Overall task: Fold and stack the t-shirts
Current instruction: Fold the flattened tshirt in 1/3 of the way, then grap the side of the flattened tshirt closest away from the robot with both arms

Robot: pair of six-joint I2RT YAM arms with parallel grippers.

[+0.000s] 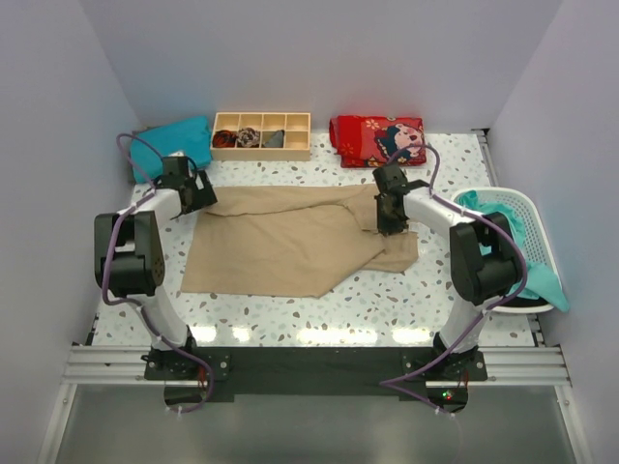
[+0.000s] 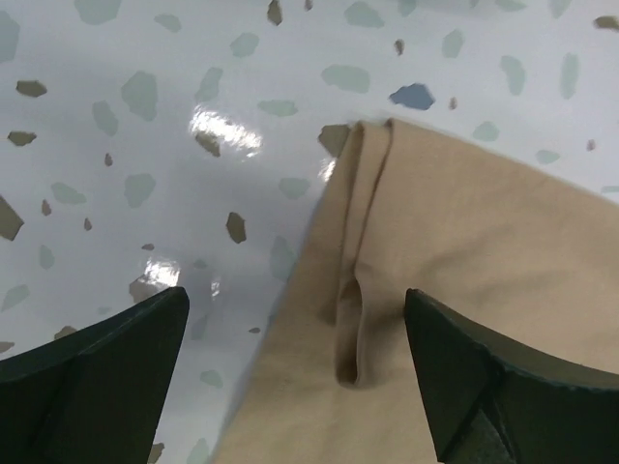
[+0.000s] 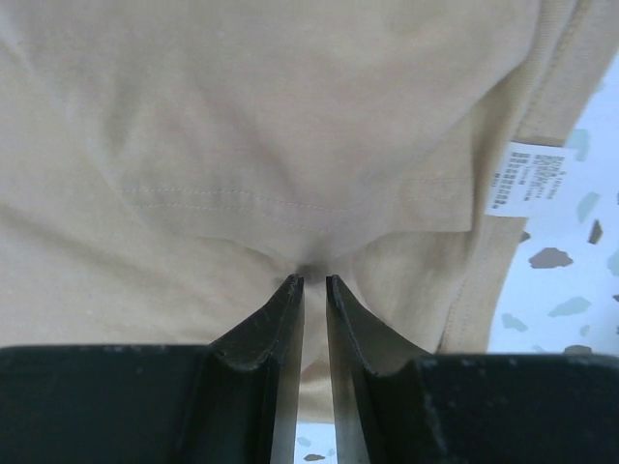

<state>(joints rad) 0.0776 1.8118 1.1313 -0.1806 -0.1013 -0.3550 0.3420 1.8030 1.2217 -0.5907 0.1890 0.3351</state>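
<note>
The tan t-shirt [image 1: 290, 246] lies spread on the speckled table, with its right part folded over toward the left. My left gripper [image 1: 198, 198] hovers open over the shirt's far left corner. In the left wrist view its fingers [image 2: 295, 300] straddle a hemmed fold of the tan cloth [image 2: 464, 232] without touching it. My right gripper [image 1: 392, 224] is at the shirt's right side. In the right wrist view its jaws [image 3: 314, 280] stand nearly together over the tan cloth [image 3: 271, 116] near a white care label [image 3: 530, 179]. A folded teal t-shirt [image 1: 174, 140] sits at the back left.
More teal cloth [image 1: 527, 251] hangs out of a white basket [image 1: 522, 198] at the right edge. A wooden compartment box [image 1: 261, 133] and a folded red printed cloth [image 1: 377, 140] stand along the back wall.
</note>
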